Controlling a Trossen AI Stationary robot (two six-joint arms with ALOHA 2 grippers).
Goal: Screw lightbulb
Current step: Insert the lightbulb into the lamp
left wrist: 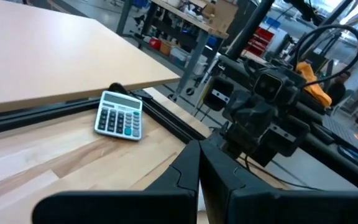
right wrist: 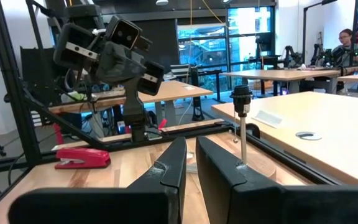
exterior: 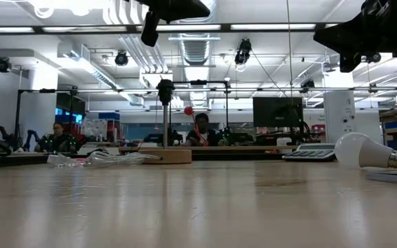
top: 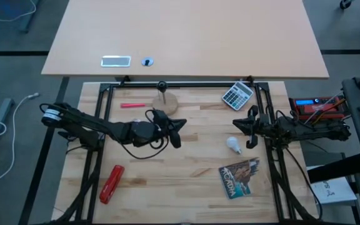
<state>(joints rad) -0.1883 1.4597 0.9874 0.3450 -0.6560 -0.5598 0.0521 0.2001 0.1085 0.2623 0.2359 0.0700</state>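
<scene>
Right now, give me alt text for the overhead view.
A white lightbulb lies loose on the wooden table between two raised arms, the left gripper and right gripper both empty. Wooden socket stand behind.

Glossy white lightbulb with metal base on smooth wooden table.
</scene>
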